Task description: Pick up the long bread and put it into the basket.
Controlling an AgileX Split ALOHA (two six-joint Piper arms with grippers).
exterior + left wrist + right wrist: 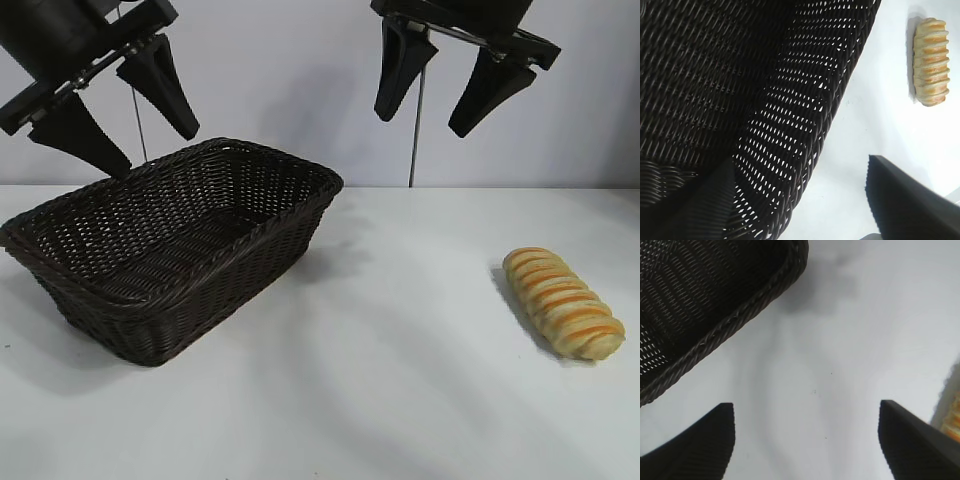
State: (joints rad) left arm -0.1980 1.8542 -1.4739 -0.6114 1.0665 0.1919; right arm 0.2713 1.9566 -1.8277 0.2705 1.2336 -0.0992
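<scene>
Zero progress so far, judging by the layout: bread is lying untouched on the table at lower right of the exterior frame, well apart from the basket at left. Basket is sitting empty, nothing showing inside it in the exterior or left wrist views. Right gripper is hanging at upper right of the frame, above the table between basket and bread, fingers spread wide and gripping nothing; its wrist view is showing bare table between the fingers, with only a sliver of bread at the right edge. Left gripper is hanging at upper left over the basket's far rim, also spread wide and holding nothing. All steps are remaining: reaching the bread, closing on it, lifting, carrying it over, dropping it in. Right arm is looking like the nearer one for the pick.
</scene>
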